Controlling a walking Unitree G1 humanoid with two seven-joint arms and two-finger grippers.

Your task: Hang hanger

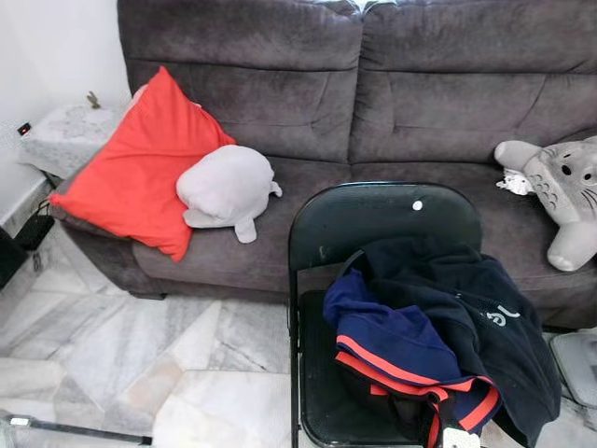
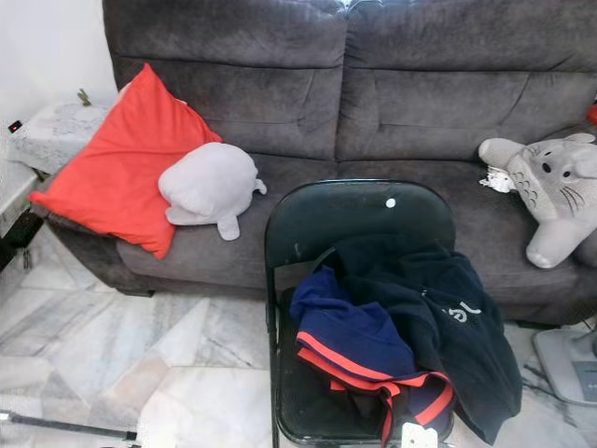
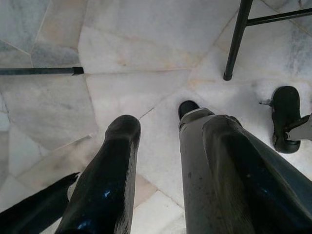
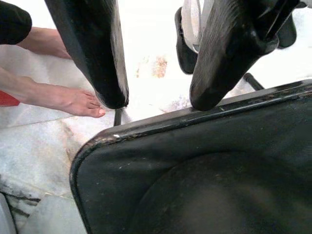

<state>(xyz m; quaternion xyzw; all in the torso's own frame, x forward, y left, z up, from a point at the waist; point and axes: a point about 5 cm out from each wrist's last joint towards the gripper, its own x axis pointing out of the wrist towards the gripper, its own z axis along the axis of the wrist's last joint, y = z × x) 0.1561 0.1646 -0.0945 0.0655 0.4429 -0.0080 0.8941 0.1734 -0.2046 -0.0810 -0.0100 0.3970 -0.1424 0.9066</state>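
A black folding chair (image 1: 373, 217) stands in front of me, its back toward the sofa. A navy jacket (image 1: 448, 327) with red stripes lies bunched on the seat and spills over the chair's right side. A thin dark curved piece (image 1: 349, 266) pokes out at the jacket's collar; I cannot tell what it is. My left gripper (image 3: 158, 122) hangs open over the marble floor (image 3: 146, 44), close to a chair leg (image 3: 236, 41). My right gripper (image 4: 158, 100) is open just above the rim of the chair's black seat (image 4: 204, 180), with nothing between its fingers.
A dark grey sofa (image 1: 420, 103) carries a red cushion (image 1: 140, 168), a grey plush (image 1: 229, 187) and a grey-white plush (image 1: 560, 187). A side table (image 1: 65, 131) stands at the left. A black rod (image 1: 84, 430) lies on the floor. A person's bare foot (image 4: 63, 100) is near the chair.
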